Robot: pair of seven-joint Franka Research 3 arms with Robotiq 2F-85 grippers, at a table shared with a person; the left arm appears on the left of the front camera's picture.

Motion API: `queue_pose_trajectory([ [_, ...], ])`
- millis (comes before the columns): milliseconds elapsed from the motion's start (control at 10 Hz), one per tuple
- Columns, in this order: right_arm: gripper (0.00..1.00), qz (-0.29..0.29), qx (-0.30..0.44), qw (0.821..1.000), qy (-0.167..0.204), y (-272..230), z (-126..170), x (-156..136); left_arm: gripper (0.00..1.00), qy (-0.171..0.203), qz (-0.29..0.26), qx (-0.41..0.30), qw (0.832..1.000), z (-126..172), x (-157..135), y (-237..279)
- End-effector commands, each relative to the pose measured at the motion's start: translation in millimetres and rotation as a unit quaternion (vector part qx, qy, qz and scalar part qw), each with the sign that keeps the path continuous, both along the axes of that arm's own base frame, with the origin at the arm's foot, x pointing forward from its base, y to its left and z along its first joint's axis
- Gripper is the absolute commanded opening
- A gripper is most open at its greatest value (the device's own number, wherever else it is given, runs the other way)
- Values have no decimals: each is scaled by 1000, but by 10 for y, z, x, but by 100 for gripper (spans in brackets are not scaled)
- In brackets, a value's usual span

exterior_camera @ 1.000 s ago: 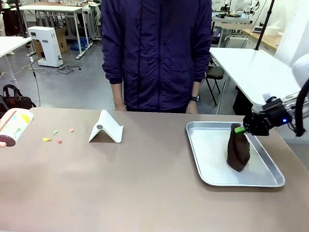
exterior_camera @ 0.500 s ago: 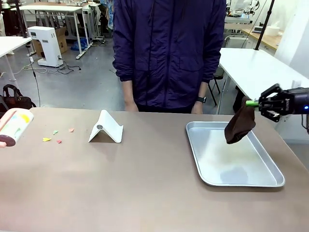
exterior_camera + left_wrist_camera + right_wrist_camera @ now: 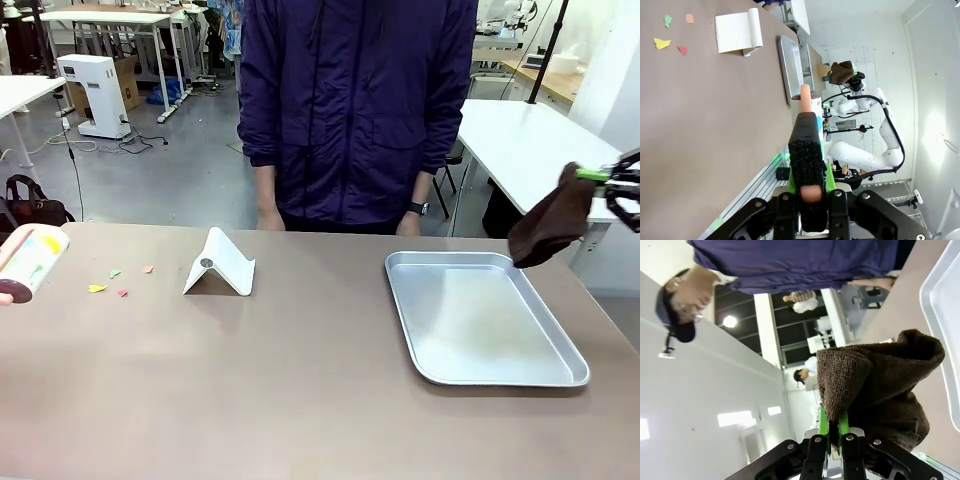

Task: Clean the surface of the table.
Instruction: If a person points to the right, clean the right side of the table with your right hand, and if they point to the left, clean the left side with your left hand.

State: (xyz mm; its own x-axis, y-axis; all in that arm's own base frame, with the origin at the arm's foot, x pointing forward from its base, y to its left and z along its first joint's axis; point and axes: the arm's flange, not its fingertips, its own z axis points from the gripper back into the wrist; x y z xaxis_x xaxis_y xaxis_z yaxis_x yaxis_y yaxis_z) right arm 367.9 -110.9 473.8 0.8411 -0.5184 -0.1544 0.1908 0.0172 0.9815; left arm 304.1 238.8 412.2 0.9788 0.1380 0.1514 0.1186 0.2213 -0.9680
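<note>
The table (image 3: 300, 420) is a broad matte slab of brown-taupe that fills the lower half of the front view, its near stretch plain and flat. On its right part lies a shallow silver metal tray (image 3: 480, 320), rectangular with rounded corners and a raised rolled rim, its floor dull and faintly smeared.

Above and to the right of the tray's far right corner, clear of the metal, hangs a dark brown cloth (image 3: 548, 225), a soft drooping bundle. The right gripper (image 3: 612, 178) pinches its top fold. In the right wrist view the green pads of this gripper (image 3: 832, 422) are pressed together on the cloth (image 3: 880, 385), whose pile looks coarse and looped, like terry.

Left of the tray, about level with its far edge, stands a white folded stand (image 3: 220, 265), a smooth tent shape with a small round mark on its face. Farther left of the tray lie small paper scraps (image 3: 110, 280), yellow, green and red (flat, jagged bits).

Farthest left of the tray is a white cylinder (image 3: 28, 262) with coloured print and a dark red end. In the left wrist view the left gripper (image 3: 807, 150) is clamped on its peach-coloured handle (image 3: 804, 95), the pads green.

Beyond the tray's far edge stands a person in a dark blue jacket (image 3: 355, 110) of smooth plain cloth, a watch (image 3: 417, 208) on one wrist.
</note>
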Motion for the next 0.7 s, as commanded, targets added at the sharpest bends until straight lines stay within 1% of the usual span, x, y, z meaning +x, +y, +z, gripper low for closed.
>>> queue_pose_trajectory([
  [0, 0, -14, 29, 999, 4, -342, 57, -209, 18, -9, 4, -8, 1000, 31, -12, -17],
  [100, 0, -41, 34, 999, -2, -521, 37, -268, 18, -9, 4, -8, 1000, 31, -12, -17],
  [200, 0, -53, 36, 998, -1, -641, -19, -296, 18, -9, 4, -8, 1000, 31, -12, -17],
  [300, 0, -42, 25, 999, 4, -701, -79, -307, 18, -9, 4, -8, 1000, 31, -12, -17],
  [400, 0, -10, 25, 1000, 14, -753, -130, -310, 18, -9, 4, -8, 1000, 31, -12, -17],
  [500, 0, 17, 2, 999, 28, -767, -212, -286, 18, -9, 4, -8, 1000, 31, -12, -17],
  [600, 0, -50, 28, 998, 11, -715, -124, -354, 18, -9, 4, -8, 1000, 31, -12, -17],
])
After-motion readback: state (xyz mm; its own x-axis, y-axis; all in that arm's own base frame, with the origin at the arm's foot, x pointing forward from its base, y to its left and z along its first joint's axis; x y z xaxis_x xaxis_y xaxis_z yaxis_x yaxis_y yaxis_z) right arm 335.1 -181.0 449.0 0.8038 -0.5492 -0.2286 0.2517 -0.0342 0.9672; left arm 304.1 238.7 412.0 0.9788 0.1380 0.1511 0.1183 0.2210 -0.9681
